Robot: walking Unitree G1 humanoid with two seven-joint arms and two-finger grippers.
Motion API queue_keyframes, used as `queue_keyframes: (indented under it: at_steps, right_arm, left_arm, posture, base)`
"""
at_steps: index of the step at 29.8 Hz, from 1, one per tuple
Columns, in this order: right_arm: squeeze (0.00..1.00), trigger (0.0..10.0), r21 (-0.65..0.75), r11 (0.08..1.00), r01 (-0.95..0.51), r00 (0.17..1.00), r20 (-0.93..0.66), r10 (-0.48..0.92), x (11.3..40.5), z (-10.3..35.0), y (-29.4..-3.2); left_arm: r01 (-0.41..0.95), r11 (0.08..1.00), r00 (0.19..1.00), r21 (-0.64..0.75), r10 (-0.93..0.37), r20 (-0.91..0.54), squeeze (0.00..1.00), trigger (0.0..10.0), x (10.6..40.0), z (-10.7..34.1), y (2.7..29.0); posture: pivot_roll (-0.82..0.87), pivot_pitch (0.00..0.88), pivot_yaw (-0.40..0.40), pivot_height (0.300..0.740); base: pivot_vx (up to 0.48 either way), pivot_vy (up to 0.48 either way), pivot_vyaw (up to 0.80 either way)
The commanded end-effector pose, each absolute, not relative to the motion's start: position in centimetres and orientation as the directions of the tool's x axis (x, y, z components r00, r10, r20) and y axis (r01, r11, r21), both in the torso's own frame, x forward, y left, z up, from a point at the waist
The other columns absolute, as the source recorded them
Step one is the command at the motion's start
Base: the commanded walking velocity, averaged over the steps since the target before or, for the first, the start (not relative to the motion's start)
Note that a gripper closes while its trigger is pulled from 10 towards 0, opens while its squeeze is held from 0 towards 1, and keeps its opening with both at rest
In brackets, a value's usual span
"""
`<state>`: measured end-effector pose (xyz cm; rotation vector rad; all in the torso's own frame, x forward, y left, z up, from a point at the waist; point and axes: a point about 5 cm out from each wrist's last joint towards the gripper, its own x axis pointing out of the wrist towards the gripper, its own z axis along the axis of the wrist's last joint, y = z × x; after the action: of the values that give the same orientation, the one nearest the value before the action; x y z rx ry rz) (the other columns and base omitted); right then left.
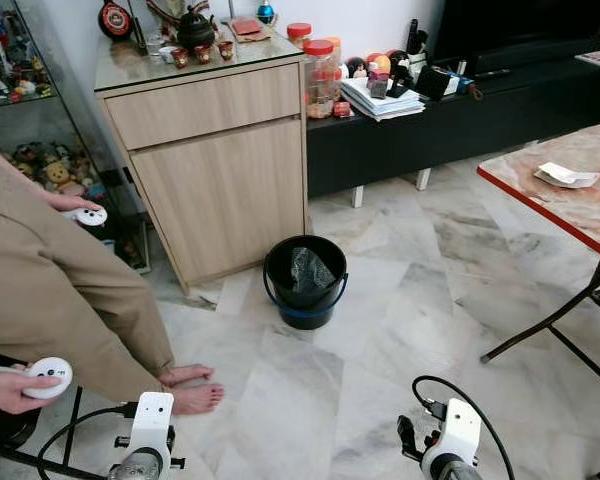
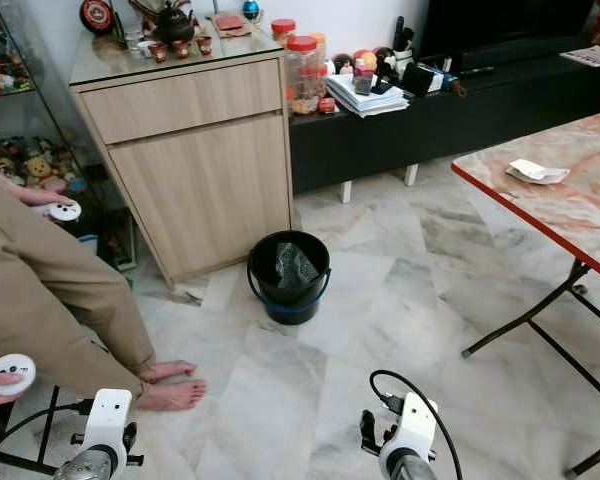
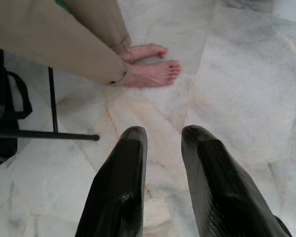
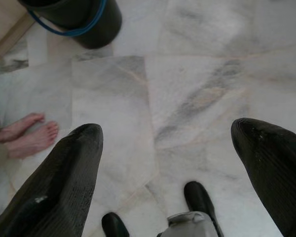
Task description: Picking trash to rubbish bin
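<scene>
A black rubbish bin [image 1: 305, 290] with a blue handle stands on the marble floor in front of the wooden cabinet, with crumpled clear plastic [image 1: 310, 268] inside it. A piece of white crumpled paper [image 1: 565, 176] lies on the marble-topped table at the right. Both my arms are held well above the floor, the left wrist [image 1: 150, 425] and the right wrist [image 1: 452, 440] at the bottom of the eye views. My left gripper [image 3: 165, 134] has a narrow gap between its fingers and holds nothing. My right gripper [image 4: 170, 127] is open wide and empty, with the bin [image 4: 79, 19] ahead of it.
A person in tan trousers sits at the left, bare feet [image 1: 192, 388] on the floor, with a white controller [image 1: 48, 375] in each hand. The cabinet [image 1: 215, 170], a black TV bench [image 1: 460, 120] and the red-edged table [image 1: 540, 195] with folding legs ring the open floor.
</scene>
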<state>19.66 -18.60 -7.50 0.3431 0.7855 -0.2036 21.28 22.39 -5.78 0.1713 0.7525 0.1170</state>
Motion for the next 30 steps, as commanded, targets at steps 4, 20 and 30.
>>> queue_keyframes:
  at_steps: [4, 20, 30]
  right_arm:
    - [0.00, 10.0, 0.231, 0.921, 0.315, 0.685, -0.727, -0.052, 19.1, -7.8, -18.4]
    - [0.00, 10.0, 0.252, 0.916, 0.312, 0.694, -0.719, -0.039, 19.2, -7.8, -17.7]
    - [0.00, 10.0, 0.253, 0.914, 0.317, 0.709, -0.704, -0.051, 20.1, -7.3, -17.7]
  left_arm:
    - [-0.040, 0.974, 0.706, 0.222, 0.184, -0.684, 0.00, 10.0, 20.5, -6.1, 23.1]
    - [-0.018, 0.971, 0.734, 0.240, 0.176, -0.656, 0.00, 10.0, 22.0, -5.1, 23.4]
    - [-0.013, 0.969, 0.748, 0.247, 0.173, -0.641, 0.00, 10.0, 23.0, -4.5, 23.5]
  posture:
    - [-0.14, 0.000, 0.063, 0.740]
    - [-0.13, 0.000, 0.083, 0.740]
    - [-0.13, 0.000, 0.092, 0.740]
  base:
    - [0.000, 0.000, 0.00]
    - [0.000, -0.106, -0.45]
    - [0.000, 0.000, -0.11]
